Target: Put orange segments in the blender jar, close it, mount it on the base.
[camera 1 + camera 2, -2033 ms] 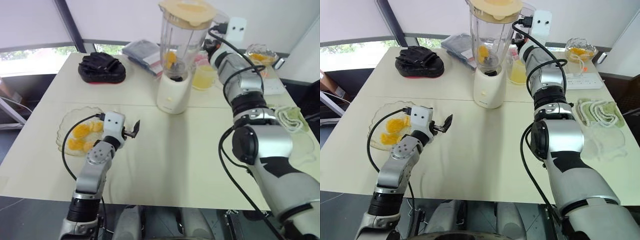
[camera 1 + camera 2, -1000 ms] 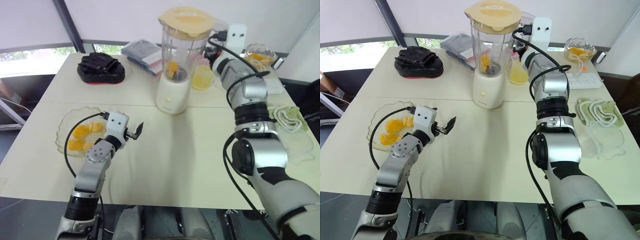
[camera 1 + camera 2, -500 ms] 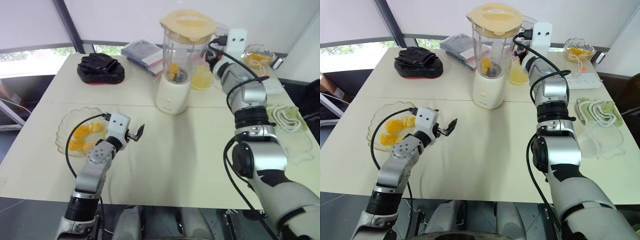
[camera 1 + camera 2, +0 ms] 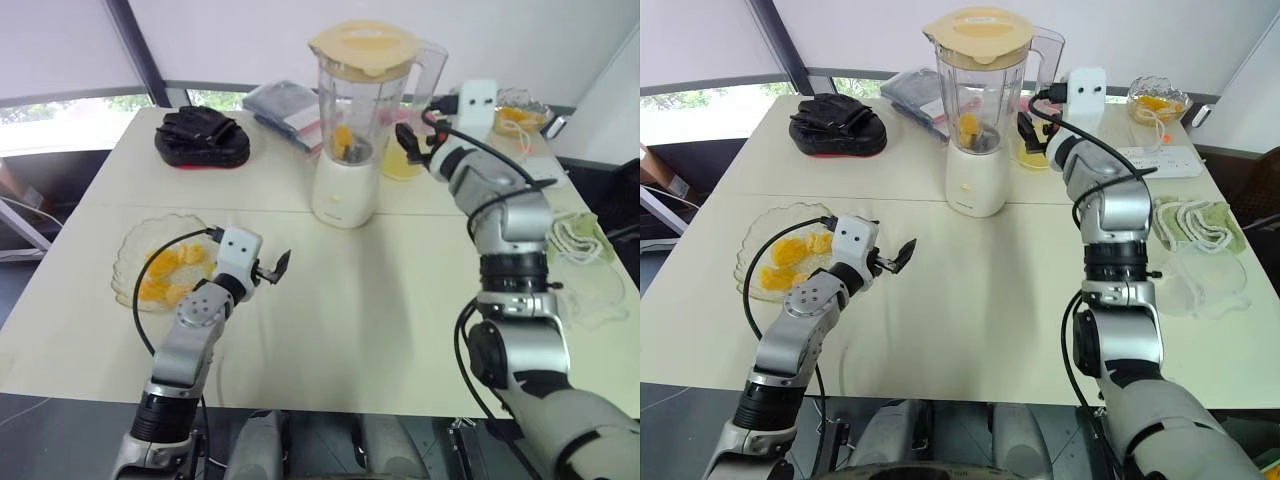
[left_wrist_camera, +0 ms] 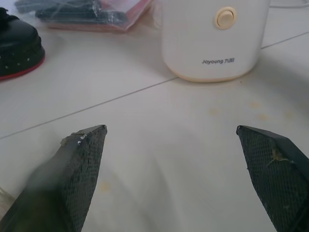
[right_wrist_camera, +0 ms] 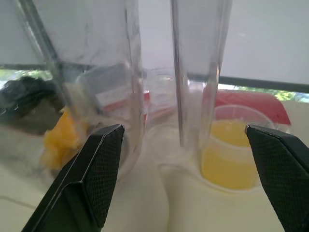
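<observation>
Clear plastic shows the state of the work well: the blender jar (image 4: 985,95) stands upright on the base (image 4: 977,178), near the far middle of the table (image 4: 970,300), and the cream lid (image 4: 978,24) covers its top. At least one of the orange segments (image 4: 967,127) lies low inside the jar, close to the blade. I judge that all three steps are done or almost done; whether the jar is fully locked into the socket I cannot tell from these views.

More segments are left in the scalloped glass dish (image 4: 130,258) at the robot's left side, so perhaps the filling was only partial.

The right gripper (image 4: 413,152) is just beside the jar handle (image 4: 430,62), its two fingers spread wide and holding nothing; in the right wrist view the handle stands between them without touching. The left gripper (image 4: 896,256) hovers low over the table beside the dish, also wide open and empty.

Around stand a cup of yellow juice (image 6: 231,154) behind the jar, a black glove pile (image 4: 837,122), a flat packet (image 4: 285,105), a white power strip (image 4: 1160,158) and a green cloth (image 4: 1195,222). The juice cup is the nearest obstacle for the right arm.
</observation>
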Tool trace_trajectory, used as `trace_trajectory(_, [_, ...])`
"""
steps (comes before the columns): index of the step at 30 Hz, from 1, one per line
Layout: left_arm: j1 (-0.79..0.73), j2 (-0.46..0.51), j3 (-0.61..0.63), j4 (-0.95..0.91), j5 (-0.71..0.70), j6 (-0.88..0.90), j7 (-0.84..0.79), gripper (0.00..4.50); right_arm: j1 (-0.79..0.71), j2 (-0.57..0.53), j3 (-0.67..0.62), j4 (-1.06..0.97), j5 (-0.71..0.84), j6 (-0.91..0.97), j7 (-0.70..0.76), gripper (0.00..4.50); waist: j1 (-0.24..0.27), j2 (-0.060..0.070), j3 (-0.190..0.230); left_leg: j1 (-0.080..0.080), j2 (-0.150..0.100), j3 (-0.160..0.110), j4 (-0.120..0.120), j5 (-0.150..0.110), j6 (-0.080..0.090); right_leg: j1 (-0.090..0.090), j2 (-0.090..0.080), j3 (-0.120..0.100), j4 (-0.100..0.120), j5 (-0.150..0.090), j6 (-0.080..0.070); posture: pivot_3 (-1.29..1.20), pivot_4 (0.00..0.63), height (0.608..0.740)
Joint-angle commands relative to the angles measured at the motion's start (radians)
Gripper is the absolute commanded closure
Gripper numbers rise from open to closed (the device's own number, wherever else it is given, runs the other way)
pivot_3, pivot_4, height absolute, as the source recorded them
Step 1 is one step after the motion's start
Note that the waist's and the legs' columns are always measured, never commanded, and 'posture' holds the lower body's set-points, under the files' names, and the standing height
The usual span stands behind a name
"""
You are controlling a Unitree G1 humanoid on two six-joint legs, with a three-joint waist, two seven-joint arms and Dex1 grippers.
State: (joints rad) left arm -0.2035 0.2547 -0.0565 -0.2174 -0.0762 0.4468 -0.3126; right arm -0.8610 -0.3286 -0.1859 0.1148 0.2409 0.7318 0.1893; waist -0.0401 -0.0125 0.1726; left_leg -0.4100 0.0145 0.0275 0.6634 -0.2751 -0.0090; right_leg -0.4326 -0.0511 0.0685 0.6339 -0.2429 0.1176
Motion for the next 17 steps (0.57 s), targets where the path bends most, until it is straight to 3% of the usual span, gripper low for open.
trace_trajectory(1, [0.006,0.0,0.01,-0.058,-0.022,-0.004,-0.01,0.0,0.082,-0.03,-0.045,-0.232,0.067,0.114,0.015,0.35,0.001,0.0,0.0,0.0,0.0,0.0,0.0,0.0,0.0,0.0,0.0,0.0,0.0,0.0,0.0,0.0,0.15,0.74])
trace_trajectory(8, [0.021,0.002,0.14,-0.2,-0.172,0.113,-0.022,0.0,0.412,-0.106,-0.102,-0.627,0.24,0.171,0.171,0.35,-0.004,0.0,0.0,0.0,0.0,-0.001,0.0,0.0,0.0,0.001,0.001,0.0,-0.001,0.0,0.0,0.0,0.15,0.74])
trace_trajectory(17, [-0.067,0.084,0.3,-0.31,-0.38,0.303,-0.044,0.0,0.602,-0.264,-0.239,-0.709,0.357,0.19,0.273,0.35,-0.002,-0.003,-0.001,0.004,0.0,-0.002,0.004,0.001,0.0,0.008,0.005,0.0,-0.002,0.0,-0.001,0.0,0.15,0.74])
